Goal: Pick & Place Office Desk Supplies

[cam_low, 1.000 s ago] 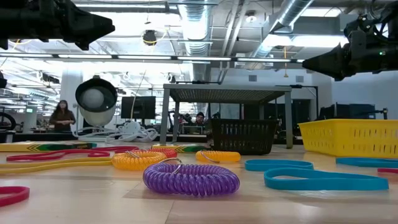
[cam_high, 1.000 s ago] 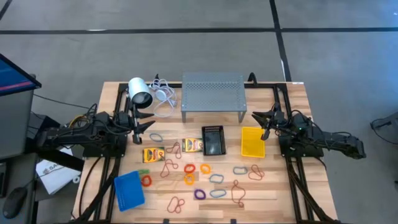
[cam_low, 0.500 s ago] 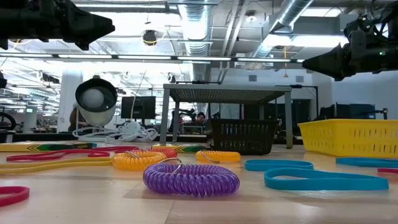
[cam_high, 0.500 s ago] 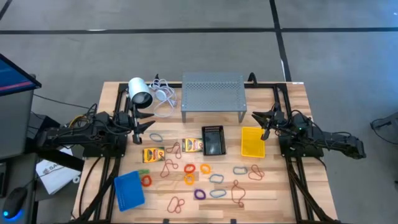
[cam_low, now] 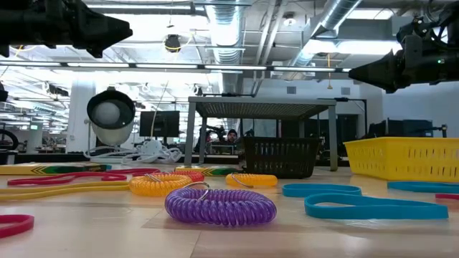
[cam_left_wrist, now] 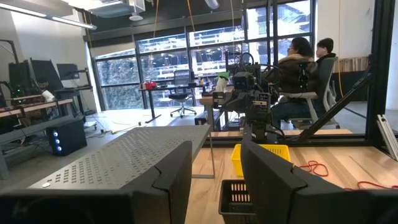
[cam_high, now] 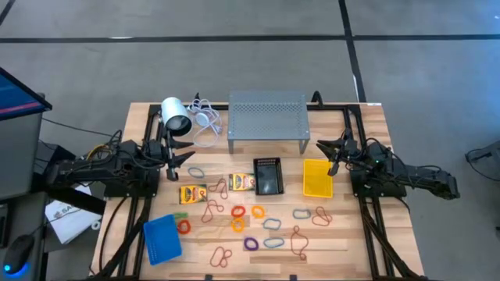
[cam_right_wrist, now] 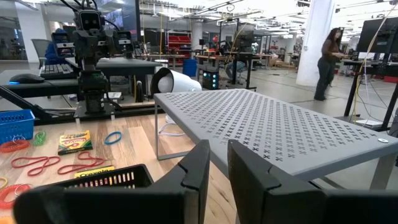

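Several rubber-band loops (cam_high: 238, 222) in red, orange, purple and pale blue lie flat across the table's near half; a purple one (cam_low: 220, 204) is closest in the low view. Two yellow crayon boxes (cam_high: 193, 193) (cam_high: 242, 183) lie flat mid-table. The blue bin (cam_high: 162, 238) stands near left, the black bin (cam_high: 268, 177) in the middle, the yellow bin (cam_high: 316, 178) to its right. My left gripper (cam_high: 187, 152) hovers open and empty at the left, above the table. My right gripper (cam_high: 324, 148) hovers at the right, open by a narrow gap (cam_right_wrist: 218, 149), empty.
A grey perforated metal stand (cam_high: 267, 117) stands at the far middle. A white cylinder (cam_high: 176, 115) with white cable (cam_high: 205, 121) lies far left. Black frame rails run along both table sides. People sit in the room beyond (cam_left_wrist: 298, 62).
Both arms have kept still and nothing on the table has moved. In the room beyond the table, a person seen at the left of the low view has walked out of sight.
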Robot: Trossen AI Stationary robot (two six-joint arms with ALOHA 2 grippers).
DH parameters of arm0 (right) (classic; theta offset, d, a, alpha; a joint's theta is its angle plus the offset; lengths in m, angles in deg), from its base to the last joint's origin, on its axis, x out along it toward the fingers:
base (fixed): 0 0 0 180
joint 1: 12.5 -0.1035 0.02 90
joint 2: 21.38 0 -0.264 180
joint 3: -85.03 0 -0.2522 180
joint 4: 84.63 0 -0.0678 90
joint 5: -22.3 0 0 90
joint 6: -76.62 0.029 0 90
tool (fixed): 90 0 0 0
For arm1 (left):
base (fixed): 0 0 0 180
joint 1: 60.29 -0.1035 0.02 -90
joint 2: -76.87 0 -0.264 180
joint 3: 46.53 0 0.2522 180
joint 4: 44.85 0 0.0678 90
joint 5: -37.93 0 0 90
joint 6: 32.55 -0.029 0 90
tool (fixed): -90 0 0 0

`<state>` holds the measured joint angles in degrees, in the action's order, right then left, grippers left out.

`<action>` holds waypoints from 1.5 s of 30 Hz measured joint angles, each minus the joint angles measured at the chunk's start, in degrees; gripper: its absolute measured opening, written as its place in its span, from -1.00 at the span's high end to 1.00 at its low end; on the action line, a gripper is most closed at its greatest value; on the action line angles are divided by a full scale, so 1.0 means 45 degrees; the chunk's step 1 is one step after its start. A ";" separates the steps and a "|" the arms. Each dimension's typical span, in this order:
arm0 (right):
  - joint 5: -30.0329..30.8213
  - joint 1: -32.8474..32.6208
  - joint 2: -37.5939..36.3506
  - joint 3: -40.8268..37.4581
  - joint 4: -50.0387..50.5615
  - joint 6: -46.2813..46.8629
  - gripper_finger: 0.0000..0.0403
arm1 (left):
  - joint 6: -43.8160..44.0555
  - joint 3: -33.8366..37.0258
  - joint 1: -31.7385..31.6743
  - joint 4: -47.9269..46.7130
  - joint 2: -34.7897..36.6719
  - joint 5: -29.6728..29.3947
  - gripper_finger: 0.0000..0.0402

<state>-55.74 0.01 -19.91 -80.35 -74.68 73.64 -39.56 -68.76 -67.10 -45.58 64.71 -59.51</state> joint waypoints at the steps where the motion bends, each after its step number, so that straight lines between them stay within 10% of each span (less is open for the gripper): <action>1: 0.0000 0.0000 0.0000 0.0000 -0.0002 -0.0001 0.74 | 0.0000 0.0000 -0.0005 0.0103 0.0000 0.0001 0.34; 45: -0.0015 -0.0024 0.0000 0.0001 -0.0386 0.3100 0.74 | 0.3223 0.0000 0.0000 0.3536 -0.4279 0.0046 0.34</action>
<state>-55.80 -0.10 -19.91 -80.34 -76.42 87.59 -25.06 -68.76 -67.10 -29.66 45.46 -59.31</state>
